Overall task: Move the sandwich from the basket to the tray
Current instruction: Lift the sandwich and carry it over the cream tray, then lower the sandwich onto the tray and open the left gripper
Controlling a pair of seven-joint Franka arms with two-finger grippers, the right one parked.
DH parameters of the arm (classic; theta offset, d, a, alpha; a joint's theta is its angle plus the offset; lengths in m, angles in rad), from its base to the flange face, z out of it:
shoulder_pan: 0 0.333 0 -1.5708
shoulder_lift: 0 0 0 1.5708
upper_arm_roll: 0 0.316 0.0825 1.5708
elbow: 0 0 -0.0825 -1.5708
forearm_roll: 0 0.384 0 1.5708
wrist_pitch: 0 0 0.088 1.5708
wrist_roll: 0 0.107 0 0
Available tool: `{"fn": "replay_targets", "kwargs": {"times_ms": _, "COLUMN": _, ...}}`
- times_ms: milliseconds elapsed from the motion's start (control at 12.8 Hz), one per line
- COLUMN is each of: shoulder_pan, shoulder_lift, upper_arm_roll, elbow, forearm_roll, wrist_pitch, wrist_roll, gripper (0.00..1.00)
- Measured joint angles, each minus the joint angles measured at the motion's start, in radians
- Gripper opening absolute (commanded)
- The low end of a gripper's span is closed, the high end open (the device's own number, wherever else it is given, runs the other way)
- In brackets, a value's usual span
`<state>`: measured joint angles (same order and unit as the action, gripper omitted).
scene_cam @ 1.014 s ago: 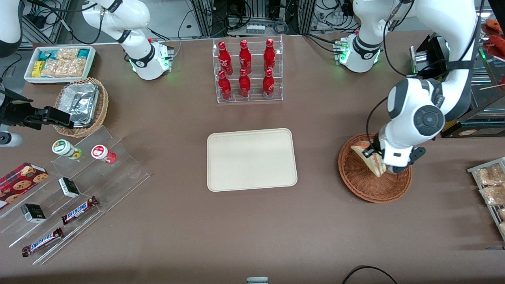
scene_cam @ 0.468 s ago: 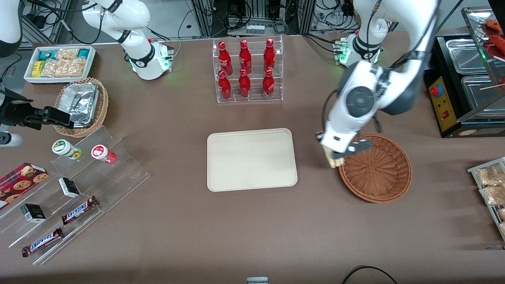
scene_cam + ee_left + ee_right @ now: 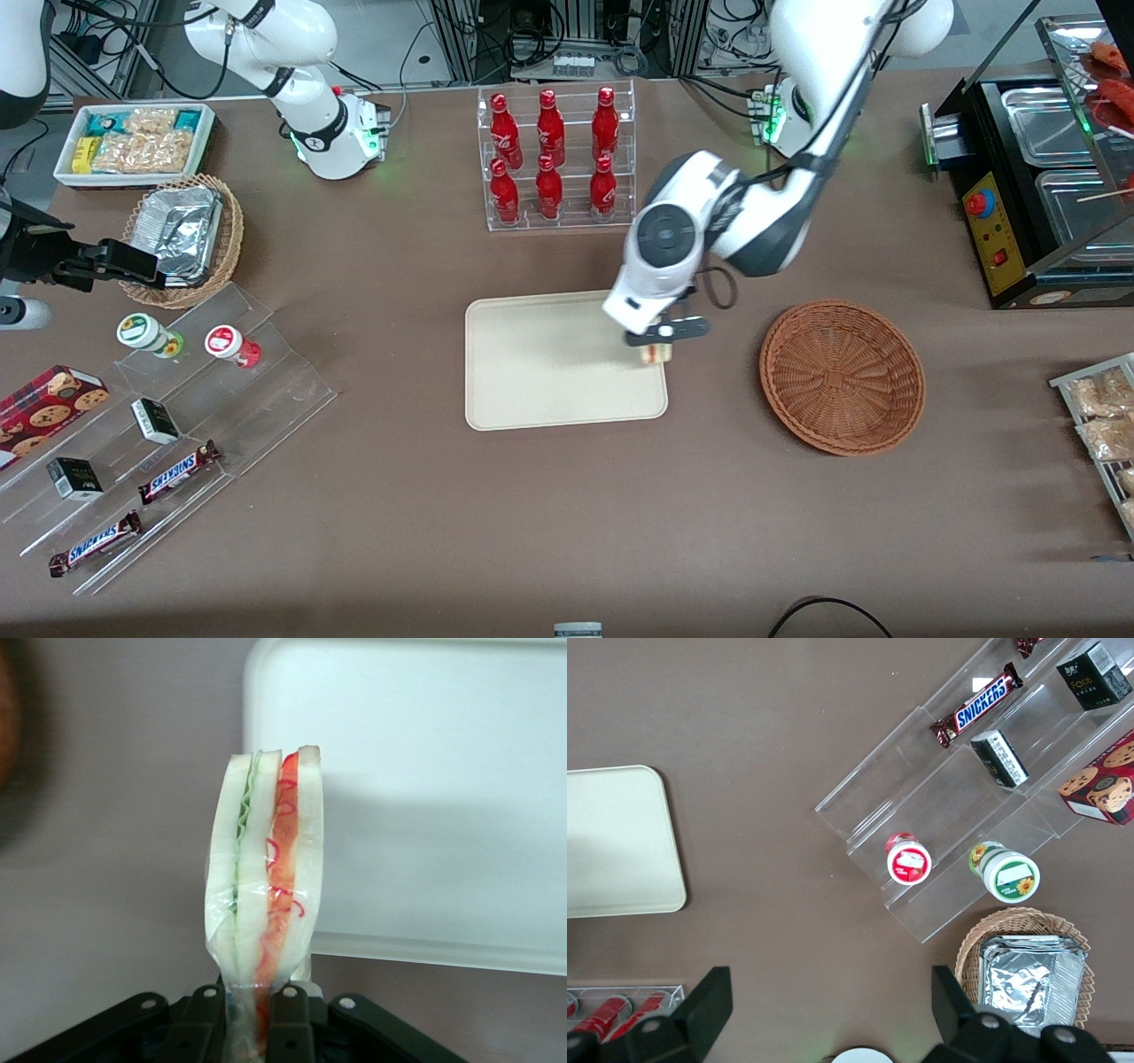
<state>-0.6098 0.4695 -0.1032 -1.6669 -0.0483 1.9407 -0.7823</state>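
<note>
One hand [image 3: 657, 339] gripping one sandwich [image 3: 264, 875] (wrapped), over one tray [image 3: 540, 372]

We see even overhead light, soft shadows; the tray [image 3: 425, 797] looks washed out, perhaps overexposed, beside the gripper [image 3: 252, 1010].

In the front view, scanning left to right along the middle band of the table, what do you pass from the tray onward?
Tray → gripper shut on the sandwich, over the tray's edge nearest the basket → bare table → empty reddish-brown wicker basket.
</note>
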Motion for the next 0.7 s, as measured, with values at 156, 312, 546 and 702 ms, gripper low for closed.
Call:
{"fn": "replay_targets", "kwargs": {"times_ms": 156, "shoulder_pan": -0.048, "shoulder_lift": 0.085, "upper_arm_roll": 0.0, "elbow": 0.089, "forearm_roll": -0.003, "wrist_pitch": 0.001, "wrist_roll": -0.012, "gripper": 0.0}}
{"fn": "replay_targets", "kwargs": {"times_ms": 312, "shoulder_pan": -0.087, "shoulder_lift": 0.168, "upper_arm_roll": 0.001, "elbow": 0.181, "forearm_roll": -0.003, "wrist_pitch": 0.003, "wrist_roll": -0.048, "gripper": 0.0}}
{"fn": "replay_targets", "kwargs": {"times_ms": 546, "shoulder_pan": -0.118, "shoulder_lift": 0.261, "upper_arm_roll": 0.001, "elbow": 0.28, "forearm_roll": -0.003, "wrist_pitch": 0.022, "wrist_roll": -0.08, "gripper": 0.0}}
{"fn": "replay_targets", "kwargs": {"times_ms": 702, "shoulder_pan": -0.12, "shoulder_lift": 0.292, "upper_arm_roll": 0.002, "elbow": 0.304, "forearm_roll": -0.003, "wrist_pitch": 0.056, "wrist_roll": -0.085, "gripper": 0.0}}
